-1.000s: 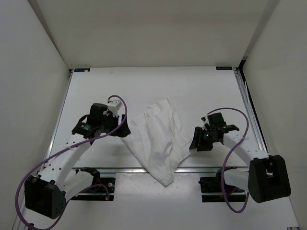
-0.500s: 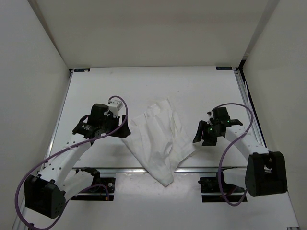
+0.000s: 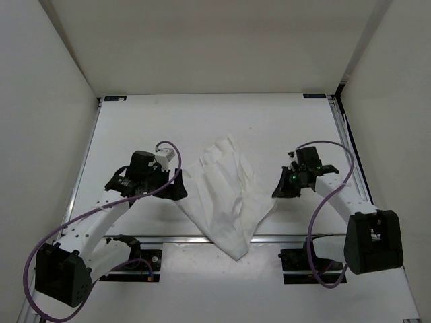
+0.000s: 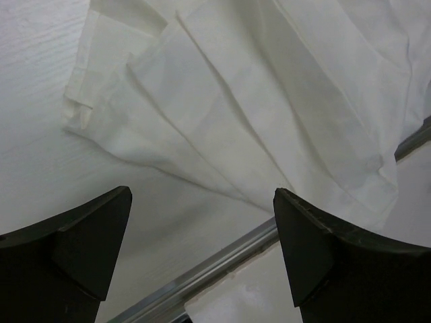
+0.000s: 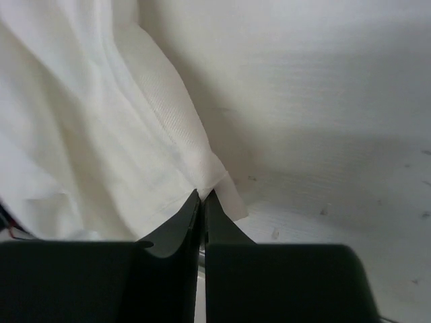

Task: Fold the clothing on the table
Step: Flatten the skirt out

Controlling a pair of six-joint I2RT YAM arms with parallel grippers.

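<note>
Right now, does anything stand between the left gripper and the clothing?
Nothing visible does. The left gripper, its fingers open, faces the clothing from its left side, and only a strip of the table lies between them.

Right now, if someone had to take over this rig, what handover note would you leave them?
Left gripper: open, poised beside the left edge of the clothing, holding nothing.
Right gripper: shut, tips apparently pinching the hem at the clothing's right corner.
Clothing: creased, lying in a rough wedge at the near middle of the table, its narrow end draped over the near rail.
Done: right corner gripped; no neat fold yet.
Left to do: grip the left edge, spread the clothing flat, fold it.
</note>
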